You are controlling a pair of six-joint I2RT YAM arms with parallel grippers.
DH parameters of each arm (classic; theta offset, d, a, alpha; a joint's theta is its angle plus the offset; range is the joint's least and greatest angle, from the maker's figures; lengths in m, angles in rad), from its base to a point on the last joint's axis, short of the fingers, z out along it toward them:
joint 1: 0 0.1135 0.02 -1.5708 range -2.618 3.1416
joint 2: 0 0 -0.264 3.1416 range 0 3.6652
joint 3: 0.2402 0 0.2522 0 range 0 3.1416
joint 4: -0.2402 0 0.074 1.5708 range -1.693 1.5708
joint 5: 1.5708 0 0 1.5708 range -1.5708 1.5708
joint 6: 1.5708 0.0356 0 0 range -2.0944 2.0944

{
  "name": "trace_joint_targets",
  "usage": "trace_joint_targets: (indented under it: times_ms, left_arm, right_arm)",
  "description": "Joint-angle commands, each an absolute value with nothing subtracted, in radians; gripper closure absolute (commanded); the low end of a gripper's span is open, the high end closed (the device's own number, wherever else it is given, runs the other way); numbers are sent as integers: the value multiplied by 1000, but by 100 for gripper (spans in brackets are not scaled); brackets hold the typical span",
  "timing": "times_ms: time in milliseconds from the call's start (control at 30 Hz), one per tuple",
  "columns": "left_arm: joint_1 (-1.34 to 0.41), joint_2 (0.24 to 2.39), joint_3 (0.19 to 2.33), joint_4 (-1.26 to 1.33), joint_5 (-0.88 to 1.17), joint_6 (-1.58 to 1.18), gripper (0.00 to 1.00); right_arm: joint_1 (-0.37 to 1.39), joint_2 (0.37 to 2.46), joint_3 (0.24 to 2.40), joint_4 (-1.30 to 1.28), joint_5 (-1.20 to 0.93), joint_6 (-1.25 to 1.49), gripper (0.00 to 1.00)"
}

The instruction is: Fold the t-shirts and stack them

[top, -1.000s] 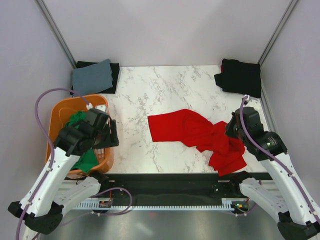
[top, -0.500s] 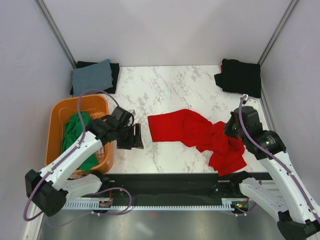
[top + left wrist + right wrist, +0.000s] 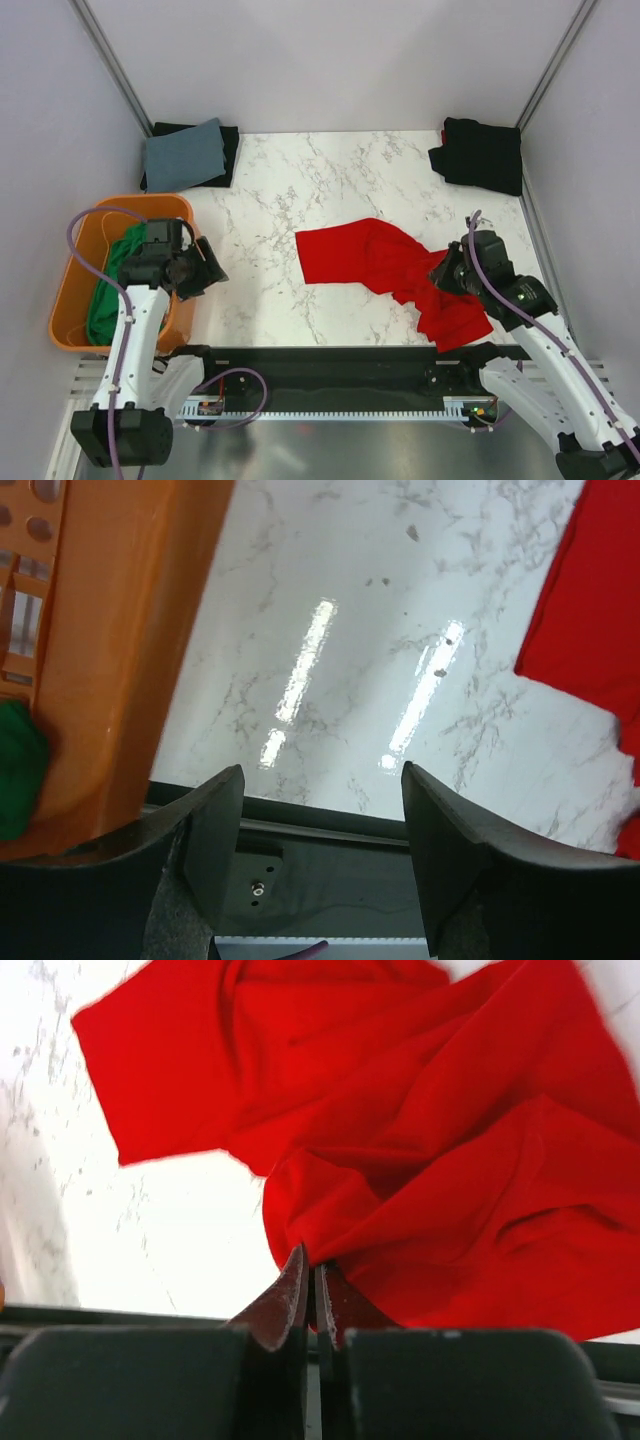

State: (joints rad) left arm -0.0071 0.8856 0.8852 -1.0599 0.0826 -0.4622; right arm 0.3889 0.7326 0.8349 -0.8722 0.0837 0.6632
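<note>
Swung back from the marble table [image 3: 300, 190], the left gripper [image 3: 205, 272] now hangs with its jaws spread and empty just beside the right wall of the orange tub [image 3: 62, 310]. The tub has slid left with the green t-shirt [image 3: 115, 285] heaped inside. The right gripper [image 3: 312, 1270] has edged nearer, its jaws closed and empty above the red t-shirt [image 3: 370, 260], which lies crumpled on the right half of the table. A slate grey-blue t-shirt [image 3: 185, 152] lies on a black t-shirt [image 3: 232, 150] in the far left corner, and a second black t-shirt [image 3: 483, 152] lies far right.
</note>
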Motion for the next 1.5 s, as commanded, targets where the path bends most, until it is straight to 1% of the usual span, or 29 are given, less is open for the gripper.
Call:
trace_joint_targets:
  times_ms: [0,33,67,100,167,233,333,367,433,467,500,533,567,600,633,667,700,767,800,867,900,1000,1100,1167,1333,1400,1467]
  left_arm:
    - [63,888,910,-1048,164,-368,28]
    - [61,885,911,-1043,179,-371,29]
    - [61,876,913,-1040,207,-377,30]
    - [60,867,916,-1039,224,-380,30]
    - [60,835,933,-1028,250,-385,31]
    - [57,836,948,-1025,276,-387,33]
    - [25,833,948,-996,322,-403,34]
    - [12,831,946,-970,327,-434,34]
    - [-95,839,948,-937,324,-465,34]
    - [-139,850,948,-925,308,-498,34]
    - [-238,877,951,-904,255,-509,34]
    - [-283,897,956,-897,232,-518,34]
    - [-317,913,956,-893,212,-532,34]
    - [-354,934,954,-885,200,-535,34]
    - [-359,934,948,-882,190,-537,34]
    - [-362,928,943,-884,177,-546,34]
    - [-362,890,937,-884,135,-546,34]
    - [-362,839,919,-884,60,-542,33]
    - [-362,813,913,-885,37,-538,33]
    - [-361,733,893,-888,-1,-531,32]
    - [-360,712,887,-890,-33,-546,31]
    - [-362,617,841,-870,-34,-577,30]
    - [-362,525,758,-813,-28,-601,32]
    - [-362,482,755,-798,-23,-584,33]
    - [-362,489,749,-793,-35,-586,34]
    - [-362,497,749,-792,-23,-581,35]
    - [-362,492,749,-792,-21,-580,35]
  right_arm:
    - [388,695,761,-776,-87,736,91]
    - [388,677,729,-775,-101,747,85]
    - [390,669,718,-779,-113,756,66]
    - [390,646,710,-781,-117,756,56]
    - [391,629,704,-805,-98,759,42]
    - [390,627,727,-810,-103,747,37]
    - [397,673,791,-816,-98,704,36]
    - [409,690,843,-799,-95,690,36]
    - [434,771,893,-772,-106,657,35]
    - [490,813,941,-756,-100,650,34]
    - [535,918,969,-738,-85,644,34]
    - [595,984,1004,-736,-7,631,32]
    - [729,1056,1088,-755,58,618,31]
    - [783,1206,1136,-767,98,605,31]
    - [820,1277,1223,-775,129,579,30]
    - [863,1346,1261,-779,130,572,30]
    - [877,1462,1296,-776,130,569,30]
    - [913,1558,1377,-735,129,549,29]
    - [922,1651,1405,-726,133,542,29]
    - [942,1747,1500,-724,152,523,29]
    - [945,1841,1535,-726,155,515,28]
    - [948,2004,1650,-736,164,505,29]
    - [950,2116,1739,-741,181,485,29]
    - [946,2161,1795,-744,202,479,28]
    - [933,2307,1943,-776,265,442,29]
    - [914,2353,1959,-779,273,440,32]
    - [904,2379,1970,-779,285,440,39]
